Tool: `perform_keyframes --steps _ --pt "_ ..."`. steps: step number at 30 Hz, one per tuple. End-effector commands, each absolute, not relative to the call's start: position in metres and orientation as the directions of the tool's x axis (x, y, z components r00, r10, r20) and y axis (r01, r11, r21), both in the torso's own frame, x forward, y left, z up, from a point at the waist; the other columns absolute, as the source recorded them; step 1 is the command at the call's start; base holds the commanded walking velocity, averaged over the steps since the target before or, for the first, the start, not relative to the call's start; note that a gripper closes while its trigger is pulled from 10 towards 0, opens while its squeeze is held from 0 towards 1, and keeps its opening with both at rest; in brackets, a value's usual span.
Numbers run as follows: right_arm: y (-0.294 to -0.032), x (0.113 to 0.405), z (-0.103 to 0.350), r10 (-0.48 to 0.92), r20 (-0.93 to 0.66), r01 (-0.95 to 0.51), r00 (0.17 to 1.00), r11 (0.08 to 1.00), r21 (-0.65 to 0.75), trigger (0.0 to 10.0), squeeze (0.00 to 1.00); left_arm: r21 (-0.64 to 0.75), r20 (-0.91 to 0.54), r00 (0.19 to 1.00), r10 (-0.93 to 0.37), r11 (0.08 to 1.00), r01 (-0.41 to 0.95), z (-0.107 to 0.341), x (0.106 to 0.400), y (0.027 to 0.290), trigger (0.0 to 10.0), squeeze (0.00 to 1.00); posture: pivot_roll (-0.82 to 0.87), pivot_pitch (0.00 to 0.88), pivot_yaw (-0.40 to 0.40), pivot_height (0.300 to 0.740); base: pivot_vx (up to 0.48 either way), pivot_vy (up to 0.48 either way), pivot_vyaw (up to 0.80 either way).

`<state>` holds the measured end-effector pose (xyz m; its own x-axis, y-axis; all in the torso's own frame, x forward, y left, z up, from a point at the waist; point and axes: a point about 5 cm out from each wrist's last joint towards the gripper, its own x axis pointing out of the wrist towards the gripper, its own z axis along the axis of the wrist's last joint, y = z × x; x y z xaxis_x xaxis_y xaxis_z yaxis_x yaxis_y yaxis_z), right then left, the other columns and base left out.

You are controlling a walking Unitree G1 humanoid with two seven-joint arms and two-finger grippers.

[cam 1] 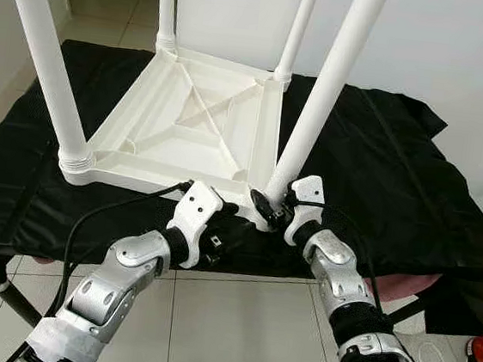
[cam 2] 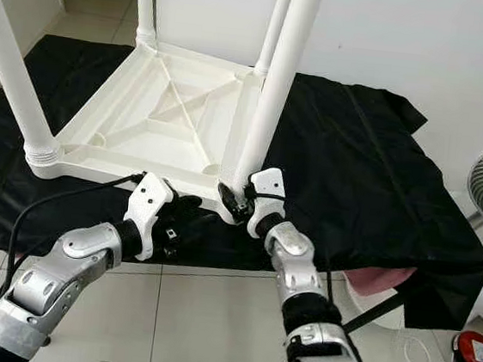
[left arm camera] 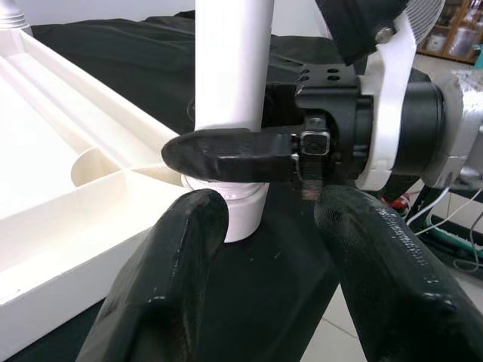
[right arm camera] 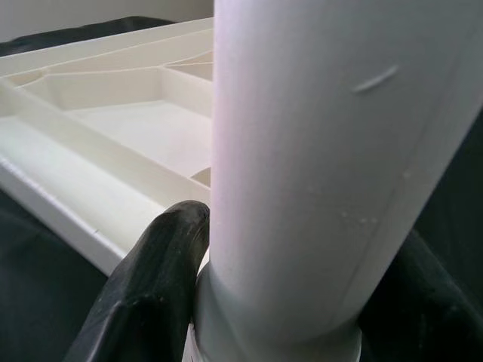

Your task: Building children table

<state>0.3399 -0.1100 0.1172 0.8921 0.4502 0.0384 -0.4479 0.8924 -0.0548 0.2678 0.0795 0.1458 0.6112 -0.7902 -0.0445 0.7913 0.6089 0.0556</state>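
Table (cam 1: 187,123) lies upside down on the black cloth (cam 1: 380,178), four legs up. Right gripper (cam 1: 271,208) pinches the near leg (cam 1: 323,103) at its base; left gripper (cam 1: 228,223) waits beside, fingers spread. Smooth, stiff plastic, probably light, so grip low by the socket.

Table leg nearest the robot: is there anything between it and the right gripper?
Nothing visible. The right gripper is shut on the table leg just above its socket in the upside-down tabletop. The left gripper waits open beside it.
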Motion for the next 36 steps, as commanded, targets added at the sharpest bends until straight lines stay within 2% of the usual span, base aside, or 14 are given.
perform_keyframes --steps 1,5,9,11,14,18,19,22,29,30,33,35,36 --pt "-0.111 0.333 0.111 0.322 0.021 -0.321 0.947 0.947 -0.015 10.0 0.00 0.055 -0.061 0.601 -0.797 0.599 0.799 0.141 0.265 0.080 10.0 0.00 0.05 0.000 -0.074 0.740 0.000 0.000 0.00" --pt "-0.101 0.327 0.111 0.273 0.033 -0.273 0.961 0.962 -0.005 10.0 0.00 0.056 -0.062 0.603 -0.795 0.600 0.798 0.141 0.266 0.080 10.0 0.00 0.05 0.000 -0.078 0.740 0.000 0.000 0.00" --pt "-0.081 0.318 0.109 0.162 0.021 -0.162 0.987 0.987 0.012 10.0 0.00 0.053 -0.065 0.603 -0.795 0.601 0.798 0.139 0.266 0.080 10.0 0.00 0.05 0.000 -0.079 0.740 0.000 0.000 0.00" --pt "-0.073 0.316 0.108 0.193 0.007 -0.193 0.981 0.980 0.051 10.0 0.00 0.056 -0.068 0.604 -0.794 0.601 0.797 0.138 0.266 0.079 10.0 0.00 0.05 0.000 -0.079 0.740 0.000 0.000 0.00" --pt "-0.067 0.314 0.114 0.237 0.039 -0.238 0.971 0.970 0.037 10.0 0.00 0.051 -0.065 0.600 -0.797 0.598 0.800 0.138 0.264 0.078 10.0 0.00 0.05 0.000 -0.079 0.740 0.000 0.000 0.00" --pt "-0.076 0.315 0.114 0.217 0.026 -0.218 0.976 0.975 0.034 10.0 0.00 0.054 -0.064 0.594 -0.802 0.591 0.805 0.139 0.264 0.077 10.0 0.00 0.05 0.000 -0.078 0.740 0.000 0.000 0.00" --pt "-0.079 0.316 0.114 0.215 0.025 -0.216 0.976 0.976 0.036 10.0 1.00 0.055 -0.063 0.593 -0.802 0.591 0.805 0.139 0.265 0.077 10.0 0.00 0.05 0.000 -0.081 0.740 0.000 0.000 0.00" --pt "-0.083 0.317 0.116 0.211 0.031 -0.212 0.977 0.977 0.033 10.0 1.00 0.057 -0.063 0.594 -0.802 0.591 0.805 0.140 0.266 0.078 10.0 0.00 0.05 0.000 -0.081 0.740 0.000 0.000 0.00" --pt "-0.101 0.319 0.127 0.398 0.087 -0.397 0.913 0.917 -0.019 10.0 1.00 0.062 -0.065 0.593 -0.803 0.589 0.805 0.139 0.265 0.079 10.0 0.00 0.06 0.000 -0.078 0.740 0.000 0.000 0.00" --pt "-0.104 0.318 0.128 0.467 0.079 -0.467 0.880 0.884 -0.031 10.0 0.00 0.062 -0.066 0.591 -0.804 0.588 0.806 0.139 0.265 0.079 10.0 0.00 0.06 0.000 -0.079 0.740 0.000 0.000 0.00" --pt "-0.108 0.318 0.127 0.528 0.064 -0.526 0.847 0.849 -0.041 10.0 0.00 0.062 -0.067 0.590 -0.805 0.587 0.807 0.139 0.265 0.079 10.0 0.00 0.05 0.000 -0.077 0.740 0.000 0.000 0.00" --pt "-0.115 0.321 0.125 0.627 0.025 -0.623 0.779 0.778 -0.084 10.0 0.00 0.062 -0.068 0.584 -0.809 0.581 0.812 0.139 0.265 0.078 10.0 0.00 0.05 0.000 -0.071 0.740 0.000 0.000 0.00" --pt "-0.115 0.321 0.125 0.627 0.025 -0.623 0.779 0.778 -0.084 10.0 0.00 0.062 -0.068 0.584 -0.809 0.581 0.812 0.139 0.265 0.078 10.0 0.00 0.05 0.000 -0.071 0.740 0.000 0.000 0.00"
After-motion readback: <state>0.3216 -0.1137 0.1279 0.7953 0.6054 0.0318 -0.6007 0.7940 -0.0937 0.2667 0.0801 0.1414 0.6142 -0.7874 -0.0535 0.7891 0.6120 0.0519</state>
